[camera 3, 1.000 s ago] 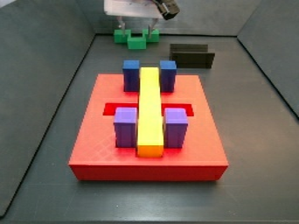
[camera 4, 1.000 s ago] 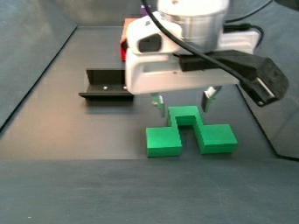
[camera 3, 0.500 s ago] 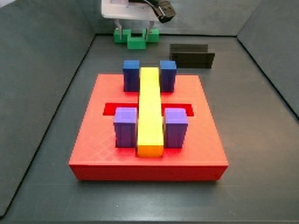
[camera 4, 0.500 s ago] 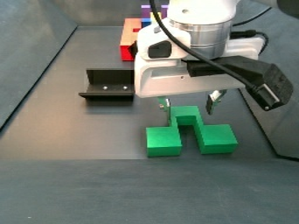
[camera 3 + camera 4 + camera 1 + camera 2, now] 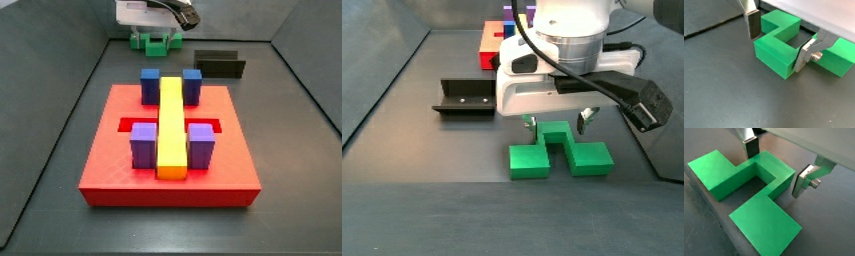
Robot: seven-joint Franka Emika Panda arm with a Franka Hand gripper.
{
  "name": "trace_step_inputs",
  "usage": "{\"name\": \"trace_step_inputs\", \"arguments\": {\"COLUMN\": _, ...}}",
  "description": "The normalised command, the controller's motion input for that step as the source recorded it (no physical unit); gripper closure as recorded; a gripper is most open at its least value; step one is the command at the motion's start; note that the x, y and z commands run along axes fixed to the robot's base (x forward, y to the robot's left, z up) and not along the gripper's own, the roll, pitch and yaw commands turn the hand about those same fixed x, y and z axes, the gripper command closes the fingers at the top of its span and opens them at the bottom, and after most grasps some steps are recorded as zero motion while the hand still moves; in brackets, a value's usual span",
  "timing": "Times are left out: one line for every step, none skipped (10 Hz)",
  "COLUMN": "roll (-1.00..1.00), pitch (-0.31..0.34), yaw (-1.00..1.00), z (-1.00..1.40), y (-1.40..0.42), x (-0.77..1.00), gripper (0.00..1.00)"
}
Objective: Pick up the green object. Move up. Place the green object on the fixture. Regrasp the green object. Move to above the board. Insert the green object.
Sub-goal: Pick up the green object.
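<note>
The robot's end effector (image 5: 777, 44), two flat silver plates with dark pads, is low over the small bright green blocky piece with a square notch (image 5: 784, 47). Its plates are apart, one on each side of the middle bar of the green piece. In the wrist views one plate is right up against the green piece, but there is a gap between the other plate and the green piece, so nothing is held yet. The green piece lies flat on the dark grey counter (image 5: 724, 90), right under the end effector (image 5: 556, 124).

I think this is the first step: picking up the green piece. Next, the plates need to go down a bit more if they can, then close on the middle bar. Then the arm should lift straight up.

A little off to one side of the end effector stands the small dark L-shaped fixture (image 5: 464, 97), not touching the green piece. Farther off, behind the end effector, is the big flat red board (image 5: 170, 160) with blue and purple blocks and a long yellow bar on it.
</note>
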Motion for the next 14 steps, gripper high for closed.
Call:
{"name": "trace_step_inputs", "arguments": {"roll": 0.00, "pitch": -0.033, "yaw": 0.00, "z": -0.13, "y": 0.00, "x": 0.00, "gripper": 0.00}}
{"name": "trace_step_inputs", "arguments": {"roll": 0.00, "pitch": 0.023, "yaw": 0.00, "z": 0.00, "y": 0.00, "x": 0.02, "gripper": 0.00}}
{"name": "trace_step_inputs", "arguments": {"roll": 0.01, "pitch": 0.000, "yaw": 0.00, "z": 0.00, "y": -0.01, "x": 0.00, "gripper": 0.00}}
{"name": "trace_step_inputs", "arguments": {"roll": 0.07, "pitch": 0.000, "yaw": 0.00, "z": 0.00, "y": -0.12, "x": 0.00, "gripper": 0.00}}
{"name": "trace_step_inputs", "arguments": {"roll": 0.07, "pitch": 0.000, "yaw": 0.00, "z": 0.00, "y": -0.13, "x": 0.00, "gripper": 0.00}}
{"name": "trace_step_inputs", "arguments": {"roll": 0.04, "pitch": 0.000, "yaw": 0.00, "z": -0.03, "y": 0.00, "x": -0.02, "gripper": 0.00}}
{"name": "trace_step_inputs", "arguments": {"roll": 0.11, "pitch": 0.019, "yaw": 0.00, "z": -0.06, "y": 0.02, "x": 0.00, "gripper": 0.00}}
{"name": "trace_step_inputs", "arguments": {"roll": 0.04, "pitch": 0.000, "yaw": 0.00, "z": 0.00, "y": 0.00, "x": 0.00, "gripper": 0.00}}
{"name": "trace_step_inputs", "arguments": {"roll": 0.00, "pitch": 0.000, "yaw": 0.00, "z": 0.00, "y": 0.00, "x": 0.00, "gripper": 0.00}}
{"name": "trace_step_inputs", "arguments": {"roll": 0.00, "pitch": 0.000, "yaw": 0.00, "z": 0.00, "y": 0.00, "x": 0.00, "gripper": 1.00}}
{"name": "trace_step_inputs", "arguments": {"roll": 0.00, "pitch": 0.000, "yaw": 0.00, "z": 0.00, "y": 0.00, "x": 0.00, "gripper": 1.00}}
{"name": "trace_step_inputs", "arguments": {"roll": 0.00, "pitch": 0.000, "yaw": 0.00, "z": 0.00, "y": 0.00, "x": 0.00, "gripper": 1.00}}
{"name": "trace_step_inputs", "arguments": {"roll": 0.00, "pitch": 0.000, "yaw": 0.00, "z": 0.00, "y": 0.00, "x": 0.00, "gripper": 1.00}}
{"name": "trace_step_inputs", "arguments": {"roll": 0.00, "pitch": 0.000, "yaw": 0.00, "z": 0.00, "y": 0.00, "x": 0.00, "gripper": 1.00}}
